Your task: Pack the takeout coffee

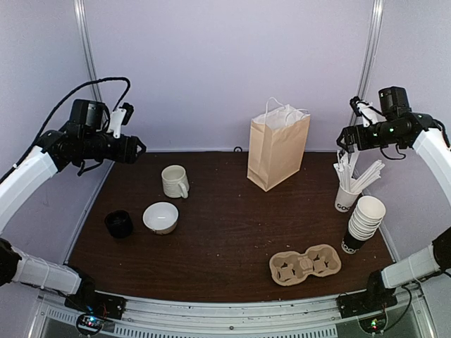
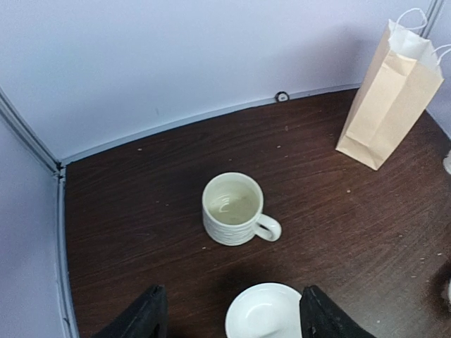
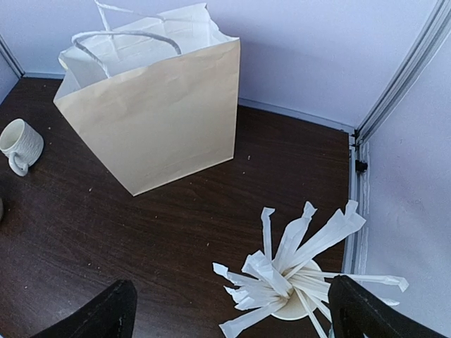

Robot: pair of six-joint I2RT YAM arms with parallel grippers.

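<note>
Open wood across the middle of the table [image 1: 232,225], between bowl [image 1: 161,217] and cup carrier [image 1: 305,265]. On the left, nothing above the black lidded cup [image 1: 118,224] or on its left and near sides; hemmed on its right by the bowl, just beside it. Farther back, the mug [image 1: 175,182]. Crowded along the right edge (straw cup [image 1: 347,193] and stacked cups [image 1: 364,224] close together). Far centre blocked by the upright paper bag [image 1: 277,150].

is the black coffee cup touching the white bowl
Apart: the top view shows bare table between the black coffee cup and the white bowl.
</note>
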